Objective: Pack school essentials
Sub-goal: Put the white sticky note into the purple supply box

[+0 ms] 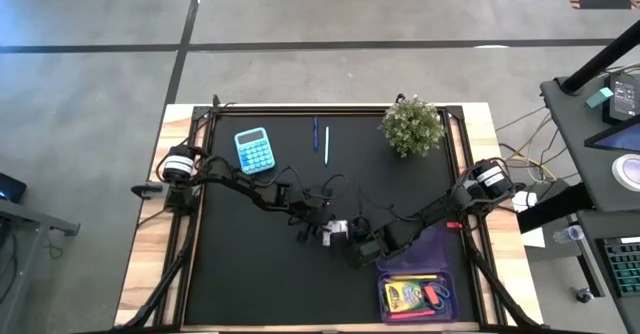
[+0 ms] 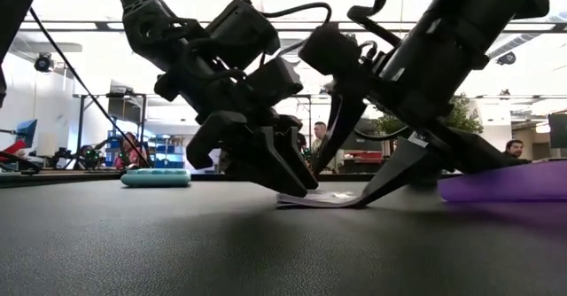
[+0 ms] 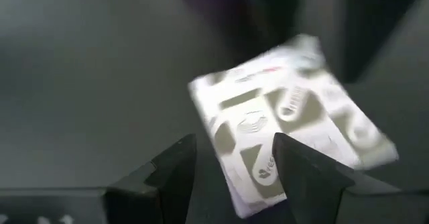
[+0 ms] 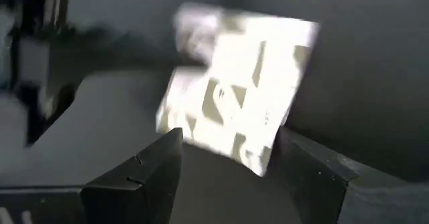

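Observation:
The white-and-red packet (image 1: 338,228) lies flat on the black mat near the table's middle, between my two grippers. My left gripper (image 2: 297,185) stands open at the packet's left end, slanting down, and one corner of the packet (image 3: 288,110) shows between and beyond its fingers. My right gripper (image 2: 347,186) stands open at the right end, its fingers wide on either side of the packet (image 4: 241,76). The crayon box (image 1: 405,294) and the scissors (image 1: 436,296) lie in the purple case (image 1: 432,250). Two pens (image 1: 320,139) lie at the far side. My left gripper's fingertips (image 2: 301,183) come down on the packet's left edge (image 2: 288,198) from the table's left, slanting down; I cannot tell whether they touch it. My right gripper's lower finger (image 2: 383,183) reaches the mat at the packet's right edge (image 2: 356,200); I cannot tell whether it touches.
A blue calculator (image 1: 253,150) lies at the far left and a potted plant (image 1: 411,126) stands at the far right. The open purple case sits at the near right corner. Bare mat lies near left and at the middle front.

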Controlling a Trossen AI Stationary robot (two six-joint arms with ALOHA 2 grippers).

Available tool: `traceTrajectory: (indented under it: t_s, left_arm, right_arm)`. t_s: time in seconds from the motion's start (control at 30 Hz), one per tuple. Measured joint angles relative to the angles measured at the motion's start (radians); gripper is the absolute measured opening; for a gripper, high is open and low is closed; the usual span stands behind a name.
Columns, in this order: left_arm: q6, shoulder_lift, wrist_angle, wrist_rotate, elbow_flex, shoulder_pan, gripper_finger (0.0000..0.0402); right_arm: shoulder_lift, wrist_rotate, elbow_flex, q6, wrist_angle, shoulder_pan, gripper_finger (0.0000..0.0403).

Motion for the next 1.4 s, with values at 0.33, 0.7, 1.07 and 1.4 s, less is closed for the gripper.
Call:
traceTrajectory:
  t_s: [0.33,0.7,1.07,1.4]
  left_arm:
    - [-0.008,0.002,0.031,-0.023,0.001,-0.002,0.0185]
    - [-0.06,-0.074,-0.006,-0.037,0.002,-0.002,0.0185]
    - [-0.22,-0.122,-0.182,-0.018,-0.011,-0.027,0.0185]
    - [-0.221,-0.077,-0.166,-0.054,-0.027,-0.048,0.0185]
  right_arm:
    - [0.007,-0.041,0.004,-0.019,0.006,-0.004,0.0218]
    - [0.011,-0.053,0.004,-0.013,-0.018,-0.004,0.0174]
    - [-0.01,-0.054,-0.001,0.064,-0.024,-0.006,0.0208]
    - [0.002,-0.062,0.003,0.075,-0.033,-0.028,0.0209]
